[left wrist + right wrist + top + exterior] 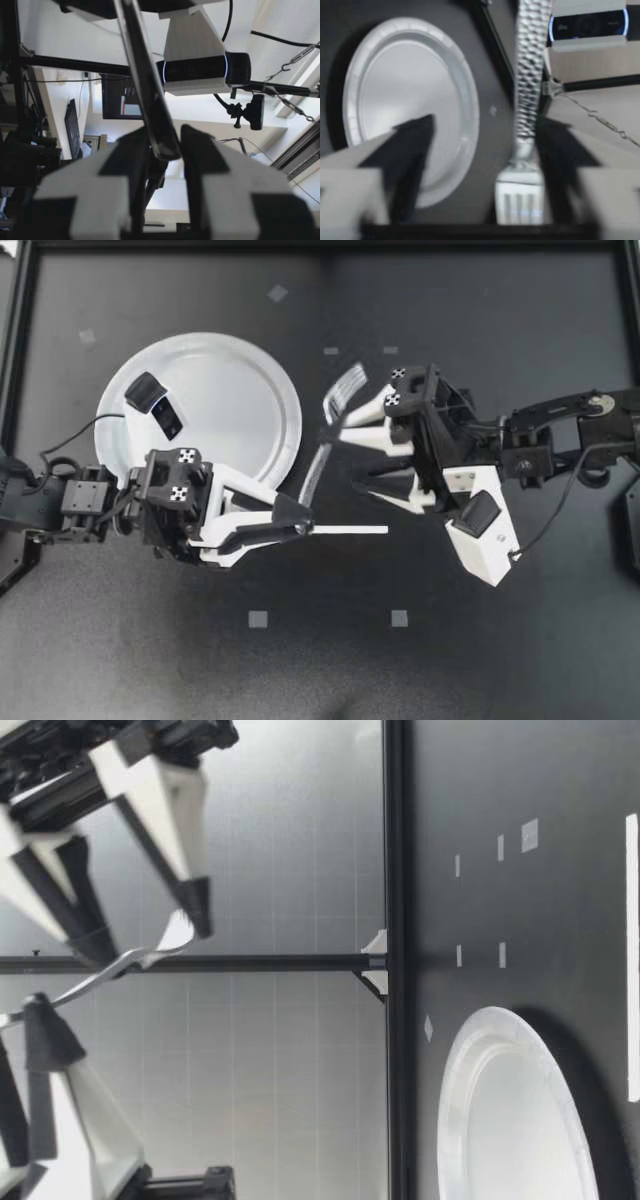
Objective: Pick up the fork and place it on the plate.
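Note:
The silver fork [318, 465] hangs in the air just right of the white paper plate [215, 390], tines toward the back. My left gripper [305, 518] is shut on the handle's lower end; the handle [147, 100] rises from between its fingers. My right gripper [355, 462] stands open around the fork's upper half, without a grip. In the right wrist view the fork [527, 100] lies close to one finger [555, 140], with the plate [410, 110] below. The low view shows the fork [130, 960] high above the table, between the right gripper's fingers [198, 910].
Grey tape squares [258, 619] mark the dark table. A black frame rail [320, 245] borders the back and another [15, 330] the left side. In the low view the plate [520, 1110] rests on the table, far under the grippers.

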Robot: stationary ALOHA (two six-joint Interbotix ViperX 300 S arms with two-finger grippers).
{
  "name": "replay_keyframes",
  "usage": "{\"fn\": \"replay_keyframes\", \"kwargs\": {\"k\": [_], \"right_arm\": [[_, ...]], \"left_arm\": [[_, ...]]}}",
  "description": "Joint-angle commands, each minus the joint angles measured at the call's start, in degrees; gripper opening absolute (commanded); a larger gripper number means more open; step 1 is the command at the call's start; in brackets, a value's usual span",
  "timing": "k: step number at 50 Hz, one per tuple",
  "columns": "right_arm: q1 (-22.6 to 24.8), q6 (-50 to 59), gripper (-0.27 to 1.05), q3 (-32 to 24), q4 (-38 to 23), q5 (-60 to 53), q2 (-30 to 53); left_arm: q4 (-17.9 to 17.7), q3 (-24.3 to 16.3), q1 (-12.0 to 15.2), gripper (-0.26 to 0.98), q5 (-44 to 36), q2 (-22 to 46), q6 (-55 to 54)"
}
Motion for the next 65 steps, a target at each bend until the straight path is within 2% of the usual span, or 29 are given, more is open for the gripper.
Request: {"fn": "replay_keyframes", "kwargs": {"k": [1, 17, 25, 33, 38, 42, 47, 49, 52, 55, 65], "right_arm": [[-0.18, 0.09, 0.71, -1.85, 1.41, -0.53, -1.05], [-5.01, 0.18, 0.70, -1.76, 3.52, -4.04, -4.39], [-5.62, 0.09, 0.70, -1.76, 4.04, -5.80, -4.04], [-6.42, 0.09, 0.70, -1.32, 4.13, -5.80, -6.77], [-7.12, 0.18, 0.70, 0.35, 4.57, -5.71, -8.61], [-7.91, 0.18, 0.70, 2.72, 6.33, -5.54, -9.93], [-8.88, 0.18, 0.70, 5.45, 8.96, -5.98, -10.90], [-9.05, 0.18, 0.70, 6.59, 10.28, -6.33, -11.16], [-9.32, 0.18, 0.70, 8.00, 12.30, -7.56, -11.16], [-9.84, 0.09, 0.70, 9.23, 14.06, -9.67, -10.99], [-10.90, -0.18, 0.70, 11.07, 15.91, -13.62, -9.84]], "left_arm": [[0.18, -0.35, 0.26, 0.13, -0.35, -1.67, 0.62], [0.26, 1.76, 0.26, 0.13, 0.79, -2.02, 0.70], [0.26, 2.46, 0.09, 0.13, 1.23, -2.20, 0.79], [0.26, 7.56, -0.35, 0.13, 7.21, -4.66, 0.79], [0.26, 9.67, -0.62, 0.13, 18.81, -9.40, 1.93], [0.35, 9.32, -1.32, 0.13, 37.35, -15.91, 5.27], [0.53, 6.33, -1.32, 0.13, 61.26, -23.12, 9.23], [1.67, 4.83, -1.32, 0.13, 71.02, -25.05, 9.93], [3.69, 3.34, -1.49, 0.13, 81.65, -26.19, 9.84], [5.10, 3.16, -1.93, 0.13, 86.57, -25.40, 9.84], [5.36, 4.83, -3.96, 0.13, 86.84, -17.05, 9.93]]}}
